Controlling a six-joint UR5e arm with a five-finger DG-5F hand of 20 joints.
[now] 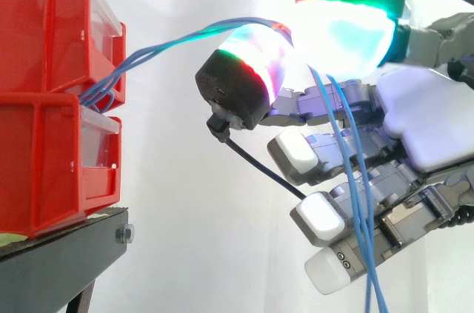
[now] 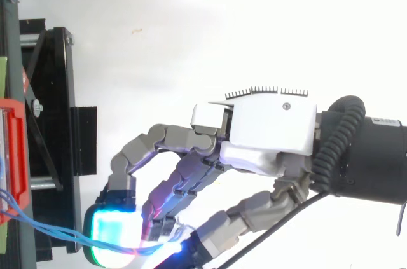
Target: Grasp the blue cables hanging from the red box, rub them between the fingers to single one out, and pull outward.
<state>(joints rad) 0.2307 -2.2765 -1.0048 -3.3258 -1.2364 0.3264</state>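
Hand (image 2: 267, 134) held level, fingers (image 1: 255, 69) pinching blue cables (image 1: 169, 44) near red box (image 1: 44, 39).

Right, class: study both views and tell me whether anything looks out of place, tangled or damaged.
Nothing looks damaged or spilled. The one untidy thing: the blue cables, pinched between the glowing pads of the hand, run on past the pinch and hang in loose strands across its lower fingers, where they might snag.

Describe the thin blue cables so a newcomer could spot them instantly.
Find the stacked red plastic bins on the black stand. Thin blue cables come out where the two meet, arch right into the pinch of the glowing pads of the robot hand, then hang down. They are the only blue strands.
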